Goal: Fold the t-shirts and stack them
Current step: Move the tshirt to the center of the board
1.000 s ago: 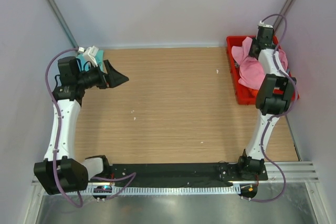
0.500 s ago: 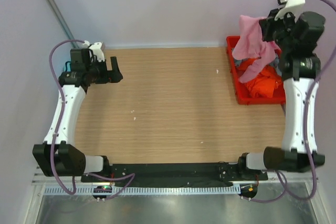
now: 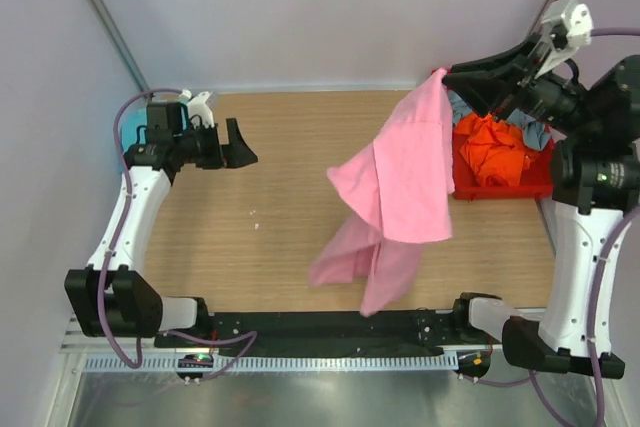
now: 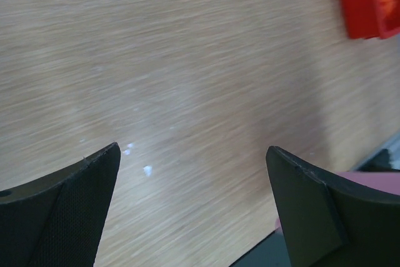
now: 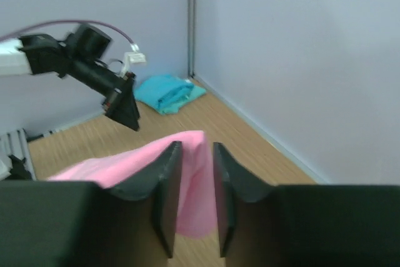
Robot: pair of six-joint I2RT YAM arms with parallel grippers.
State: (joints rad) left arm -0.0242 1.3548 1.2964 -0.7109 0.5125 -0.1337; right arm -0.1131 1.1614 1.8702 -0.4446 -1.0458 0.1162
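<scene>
Pink t-shirt (image 3: 400, 172) leaving opening right hand (image 3: 447, 77), left hand (image 4: 192, 149) agape; orange shirt (image 3: 495, 147) in bin (image 3: 497, 190).

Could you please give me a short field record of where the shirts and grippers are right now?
Right gripper: opening, letting go of the pink cloth t-shirt, raised beside the red plastic bin
Pink shirt state: hangs unfolded over the wooden table
Left gripper: open, empty, above the table's far left
Bin contents: orange cloth t-shirt, grey-blue cloth t-shirt, both crumpled
Teal cloth t-shirt: lies in the far-left corner
</scene>
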